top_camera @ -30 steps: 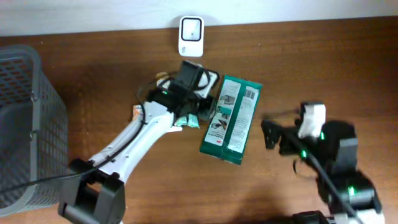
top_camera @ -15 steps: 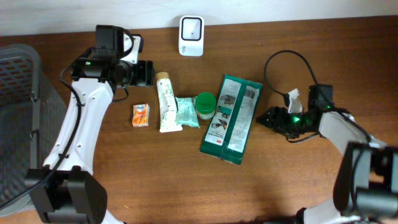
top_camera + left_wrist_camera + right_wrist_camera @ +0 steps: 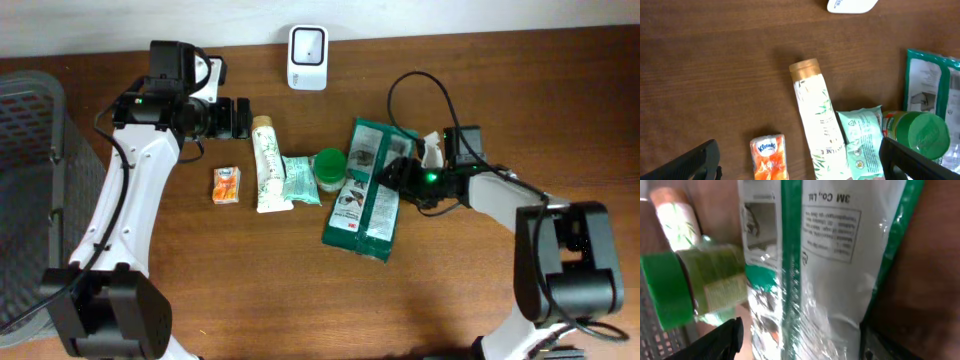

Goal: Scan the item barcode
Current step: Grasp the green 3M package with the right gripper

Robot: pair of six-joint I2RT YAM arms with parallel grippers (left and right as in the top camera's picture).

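The item, a green and clear 3M package, lies right of centre and fills the right wrist view. My right gripper reaches in from the right. Its two fingers straddle the package's upper part and press its sides, so the gripper is shut on it. I cannot make out a barcode. The white scanner stands at the table's far edge. My left gripper hovers open at the upper left, above the tube's cap. It holds nothing.
A cream tube, a mint wipes pack and a green-lidded jar lie in a row just left of the package. An orange Kleenex pack lies further left. A grey wire basket fills the left edge.
My left arm pulled back from the item row to the upper left and its jaws opened wide. My right arm swept left to the package and its jaws narrowed onto it.
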